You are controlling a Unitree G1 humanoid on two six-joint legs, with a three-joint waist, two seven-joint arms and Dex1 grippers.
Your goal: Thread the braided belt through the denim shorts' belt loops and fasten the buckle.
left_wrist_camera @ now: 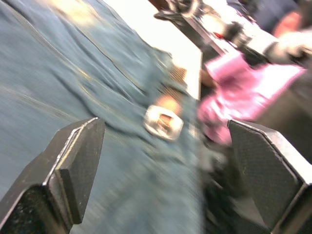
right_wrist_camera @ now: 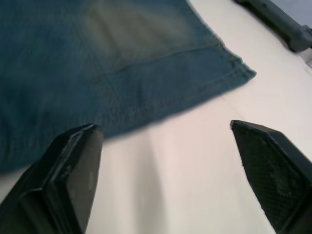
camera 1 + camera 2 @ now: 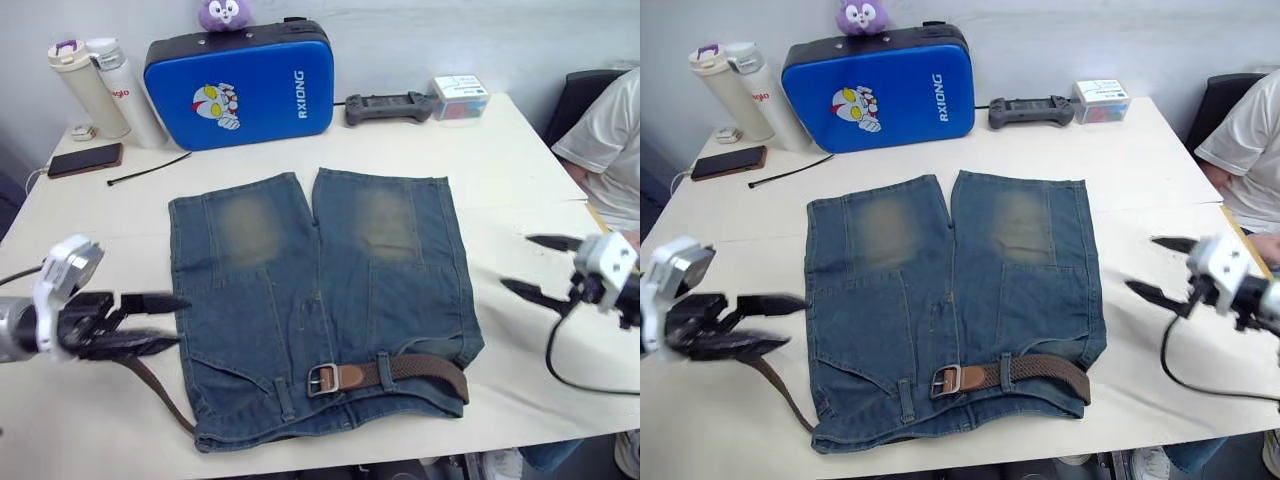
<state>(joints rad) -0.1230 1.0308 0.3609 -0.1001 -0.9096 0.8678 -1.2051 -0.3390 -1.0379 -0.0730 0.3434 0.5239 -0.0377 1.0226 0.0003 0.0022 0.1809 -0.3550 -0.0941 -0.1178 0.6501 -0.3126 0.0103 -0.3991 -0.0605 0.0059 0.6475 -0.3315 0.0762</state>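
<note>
The faded denim shorts (image 3: 320,300) are laid flat on the tabletop (image 3: 500,150), the braided belt (image 3: 420,370) and silver buckle (image 3: 322,379) seen along the waistband. Both the left end effector (image 3: 165,322) and the right end effector (image 3: 535,265) are held open and empty.

Pale table (image 3: 500,150) against a plain grey wall (image 3: 420,30) — evenly lit.

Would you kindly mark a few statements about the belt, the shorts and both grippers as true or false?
1. The buckle lies on the denim shorts near the waistband. True.
2. The right gripper is shut on the braided belt. False: it is open, over bare table beside the shorts.
3. The left gripper is open. True.
4. The belt lies across the shorts' leg hems. False: it runs along the waistband.
5. A blue hard case stands beyond the shorts. True.
</note>
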